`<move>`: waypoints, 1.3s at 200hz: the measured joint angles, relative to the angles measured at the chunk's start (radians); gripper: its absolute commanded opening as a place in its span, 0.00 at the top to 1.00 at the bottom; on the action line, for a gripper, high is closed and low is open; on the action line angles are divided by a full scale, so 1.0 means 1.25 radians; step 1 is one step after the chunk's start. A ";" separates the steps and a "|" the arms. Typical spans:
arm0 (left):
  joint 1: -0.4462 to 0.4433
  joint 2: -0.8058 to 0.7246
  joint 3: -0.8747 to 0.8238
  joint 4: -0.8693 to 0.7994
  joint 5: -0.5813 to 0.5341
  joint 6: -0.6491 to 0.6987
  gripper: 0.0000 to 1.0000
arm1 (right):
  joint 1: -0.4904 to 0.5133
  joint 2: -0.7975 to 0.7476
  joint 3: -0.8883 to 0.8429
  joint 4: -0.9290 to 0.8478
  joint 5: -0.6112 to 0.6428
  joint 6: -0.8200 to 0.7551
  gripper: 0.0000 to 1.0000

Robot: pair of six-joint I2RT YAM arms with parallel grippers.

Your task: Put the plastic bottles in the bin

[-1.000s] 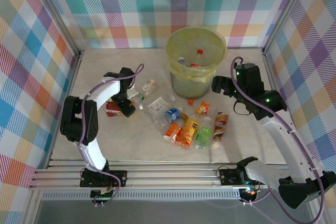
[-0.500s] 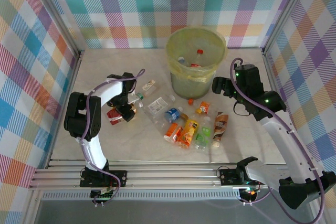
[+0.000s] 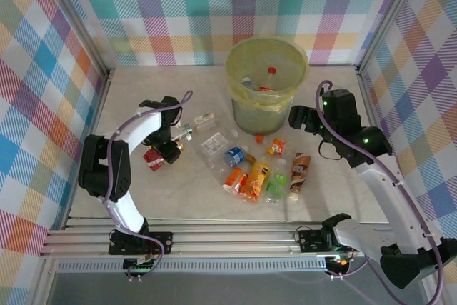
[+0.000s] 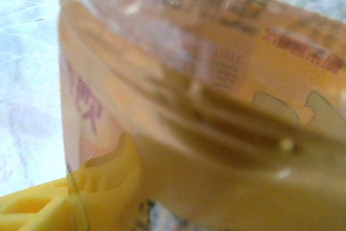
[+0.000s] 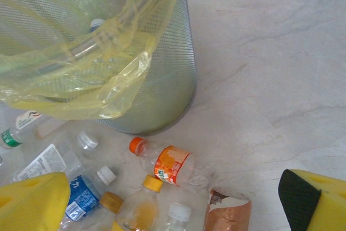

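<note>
Left gripper (image 3: 169, 149) sits well left of the bin (image 3: 265, 101), over a red-labelled bottle (image 3: 151, 160). Clamped or not: cannot tell. Right gripper (image 3: 293, 116), just right of the bin, is spread wide. Orange-labelled bottle (image 5: 172, 165) lies flat before the bin, cap towards it.

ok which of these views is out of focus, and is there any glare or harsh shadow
Left wrist: badly out of focus, a bottle sits almost against the lens, with washed-out white at the top left. Right wrist: sharp, the bin mesh and its bag read crisply, no strong glare. Top external: evenly lit, with soft shadows on the table.
</note>
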 measured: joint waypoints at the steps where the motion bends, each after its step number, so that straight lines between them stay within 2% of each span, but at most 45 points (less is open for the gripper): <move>1: 0.000 -0.002 0.000 0.000 0.000 0.000 0.28 | 0.000 0.000 0.000 0.000 -0.001 0.000 0.00; 61: -0.063 -0.161 0.001 0.010 0.002 -0.015 0.27 | 0.000 -0.020 -0.001 0.030 -0.087 0.017 0.00; 107: -0.148 -0.270 0.002 0.113 0.066 -0.061 0.27 | 0.000 -0.038 -0.007 0.091 -0.194 0.033 0.00; 134: -0.167 -0.320 0.002 0.199 0.155 -0.125 0.27 | 0.000 -0.038 -0.023 0.133 -0.260 0.039 0.00; 197: -0.168 -0.414 -0.041 0.423 0.435 -0.283 0.27 | 0.000 -0.025 -0.066 0.277 -0.455 0.054 0.00; 260: -0.188 -0.422 -0.103 0.567 0.614 -0.389 0.27 | 0.020 0.046 -0.072 0.416 -0.599 0.068 0.10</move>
